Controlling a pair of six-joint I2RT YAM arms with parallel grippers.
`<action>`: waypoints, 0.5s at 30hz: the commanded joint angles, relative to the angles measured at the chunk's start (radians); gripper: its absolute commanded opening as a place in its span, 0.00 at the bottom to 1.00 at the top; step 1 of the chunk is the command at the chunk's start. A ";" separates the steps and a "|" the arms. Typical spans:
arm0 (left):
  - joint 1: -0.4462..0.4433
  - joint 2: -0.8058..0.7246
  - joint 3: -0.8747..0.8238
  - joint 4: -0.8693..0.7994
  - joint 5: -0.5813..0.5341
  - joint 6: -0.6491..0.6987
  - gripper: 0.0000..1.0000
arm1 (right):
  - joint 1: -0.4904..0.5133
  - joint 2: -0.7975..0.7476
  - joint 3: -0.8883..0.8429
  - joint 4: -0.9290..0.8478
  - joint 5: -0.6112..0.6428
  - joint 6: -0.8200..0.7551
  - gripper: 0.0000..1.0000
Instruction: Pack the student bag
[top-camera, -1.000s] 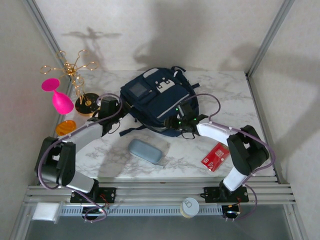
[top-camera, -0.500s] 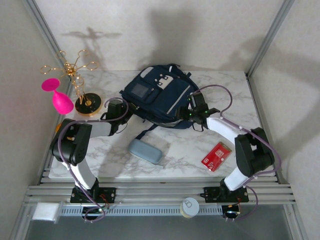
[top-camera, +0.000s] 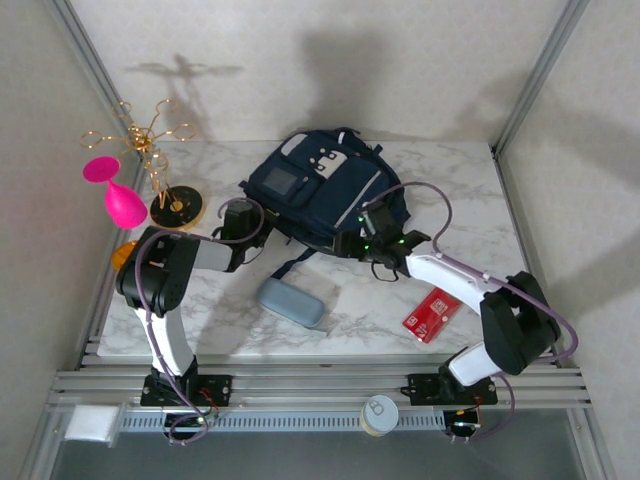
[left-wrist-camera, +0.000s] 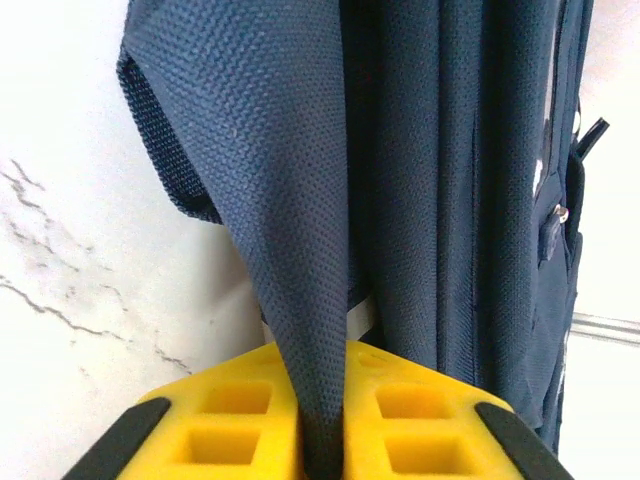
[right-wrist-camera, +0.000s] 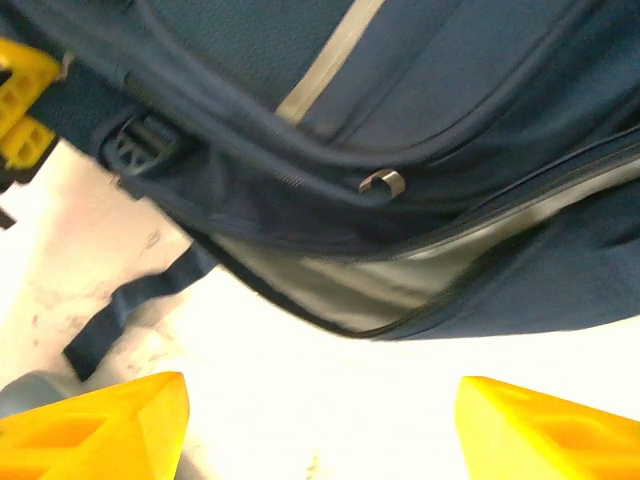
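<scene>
Placement first: the student bag (top-camera: 318, 190) lies flat at the far middle of the marble table (top-camera: 450, 180), front pocket up and its dark strap (top-camera: 290, 265) trailing toward the near side.

The left gripper (top-camera: 243, 222) is at the bag's left edge. In the left wrist view the left gripper (left-wrist-camera: 320, 425) has its yellow pads (left-wrist-camera: 235, 415) pressed together on a fold of navy fabric, and the cloth rises taut from between them. My judgement is that this hold is there to anchor and tension the bag, so that its mouth can be worked from the other side.

The right gripper (top-camera: 358, 243) sits at the bag's near right edge. Its wrist view shows the right gripper (right-wrist-camera: 320, 425) with its fingers spread wide and nothing between them. Just beyond them the bag's seam gapes, exposing pale lining (right-wrist-camera: 370, 285), with a metal zipper pull (right-wrist-camera: 382, 181) above it. A yellow shape (right-wrist-camera: 20, 95) at the left border of that view is probably the other arm's finger, though too little of it shows to be sure.

Items likely awaiting packing lie on the near half of the table, apart from the bag:
- a grey-blue case (top-camera: 290, 302), near centre
- a red booklet (top-camera: 432, 312), near right

A gold wire stand (top-camera: 150, 145) and a pink goblet (top-camera: 115, 195) stand at the far left, close beside the left arm.

Assessment: packing has not begun; the step in hand appears to be opening the bag. The main risk is the thin fabric fold slipping from the left clamp if the right side pulls hard.
</scene>
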 joint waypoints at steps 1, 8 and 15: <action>-0.053 -0.035 -0.011 0.101 0.041 -0.054 0.04 | 0.082 0.058 0.054 -0.004 0.025 0.099 0.71; -0.149 -0.140 -0.049 0.106 0.002 -0.146 0.00 | 0.200 0.208 0.190 0.002 0.114 0.170 0.66; -0.190 -0.179 -0.027 0.086 -0.006 -0.168 0.00 | 0.215 0.196 0.105 0.138 0.263 0.164 0.55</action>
